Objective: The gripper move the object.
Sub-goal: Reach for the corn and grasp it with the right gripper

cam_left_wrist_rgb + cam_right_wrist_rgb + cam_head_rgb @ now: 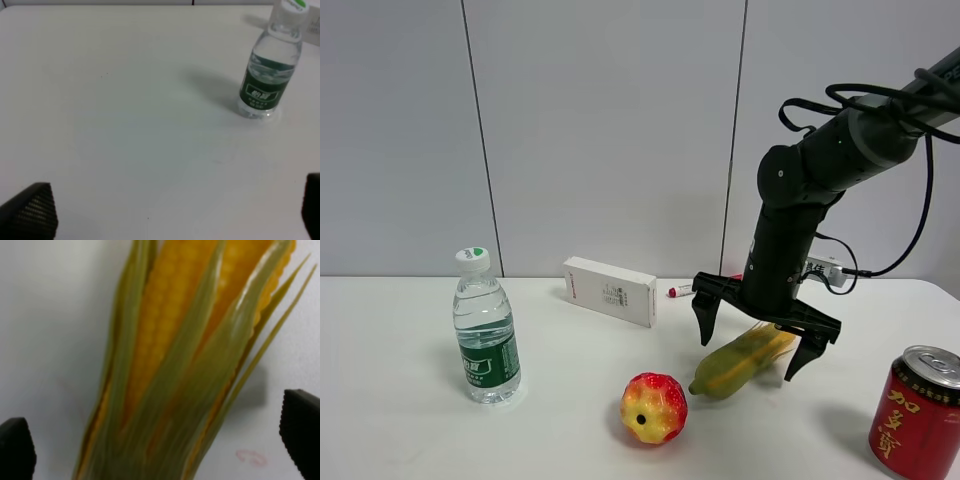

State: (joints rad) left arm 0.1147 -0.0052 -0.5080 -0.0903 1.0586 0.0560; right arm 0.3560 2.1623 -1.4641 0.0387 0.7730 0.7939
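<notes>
Your corn (740, 362) lies on the table (400, 430), straddled by the right claw (748, 357), with neither finger touching it. That claw is spread wide and holds nothing; the left claw (170, 210) gapes likewise. The near can (918, 410) bears yellow Chinese characters. The green label on the bottle (486, 330) and the red print on the far box (610, 290) are too small to read.

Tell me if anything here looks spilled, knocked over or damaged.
Nothing is spilled or toppled: the bottle and can stand upright, and the corn lies flat under the open right hand. One oddity: a small red scribble on the table beside it.
</notes>
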